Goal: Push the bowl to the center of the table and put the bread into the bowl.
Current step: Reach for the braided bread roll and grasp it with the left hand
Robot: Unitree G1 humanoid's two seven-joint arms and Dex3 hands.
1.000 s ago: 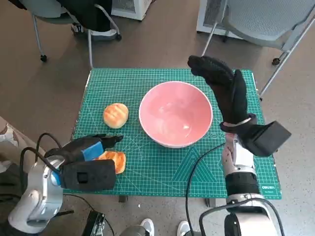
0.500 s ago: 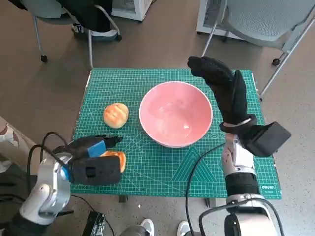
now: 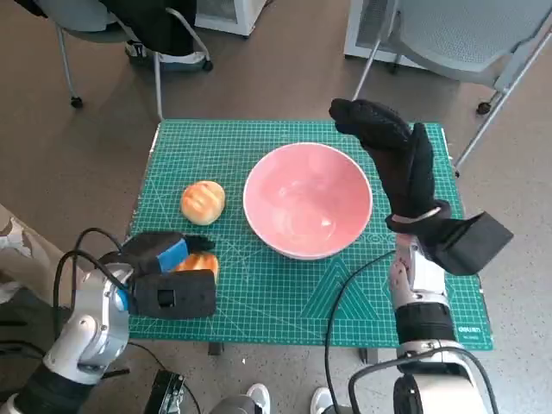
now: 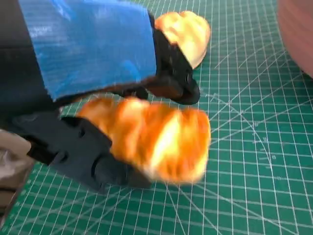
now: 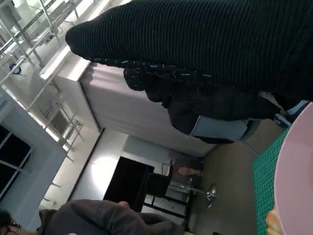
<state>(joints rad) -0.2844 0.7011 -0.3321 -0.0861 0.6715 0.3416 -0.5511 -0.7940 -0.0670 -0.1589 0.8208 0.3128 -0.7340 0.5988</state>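
The pink bowl (image 3: 308, 200) stands near the middle of the green mat (image 3: 285, 306), its rim also showing in the right wrist view (image 5: 293, 166). My gloved right hand (image 3: 395, 159) stands upright with fingers extended, raised well above the table to the bowl's right and holding nothing. A round bread roll (image 3: 203, 202) lies left of the bowl. A second, flatter bread (image 3: 202, 262) is at the mat's near left. My left hand (image 3: 158, 255) covers it and grips it between its fingers, as the left wrist view shows the bread (image 4: 161, 139) under the taped hand (image 4: 93, 54).
The mat covers the small table, with floor all round. Chairs stand beyond the far edge at left (image 3: 129, 34) and right (image 3: 466, 34). A person (image 5: 98, 218) shows in the right wrist view. The round roll (image 4: 188, 34) lies just past my left hand's fingers.
My left hand has moved right and down over the near bread and closed round it. The bowl, the round roll and my right hand have stayed put.
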